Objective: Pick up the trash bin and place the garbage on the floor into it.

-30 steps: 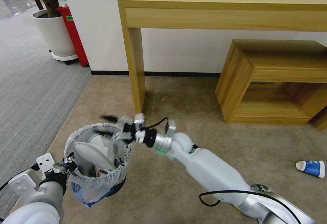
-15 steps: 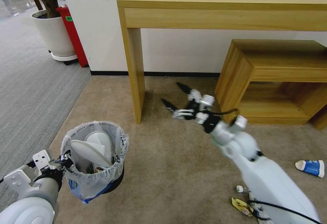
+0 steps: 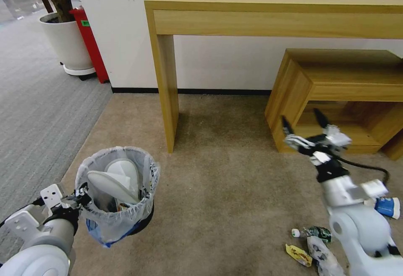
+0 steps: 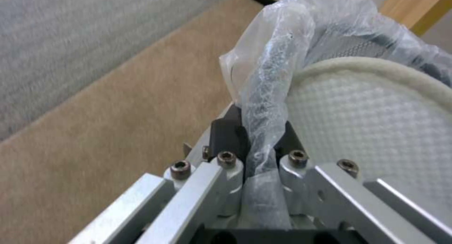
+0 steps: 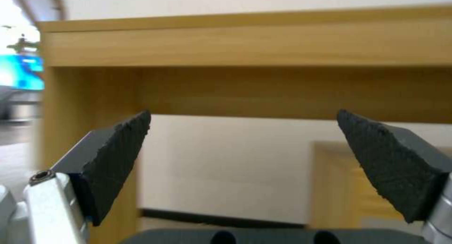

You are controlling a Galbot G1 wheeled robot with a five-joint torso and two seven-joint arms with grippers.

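Note:
The trash bin, black with a crinkly whitish bag, hangs low at the left over the beige floor. My left gripper is shut on its bagged rim. White slippers stand inside it, one pressing the rim. My right gripper is open and holds nothing, raised at the right in front of the low wooden unit; its pads stand far apart. Garbage lies below the right arm: a green-labelled bottle, a yellow wrapper, a clear wrapper and a blue paper cup.
A tall wooden desk stands against the wall, its leg just beyond the bin. A low wooden shelf unit sits at the right. A potted plant, a red object and grey striped carpet lie to the left.
My right arm has swung from over the bin's mouth to the right, gripper open, and now stands before the low wooden unit. The bin and left gripper have barely shifted.

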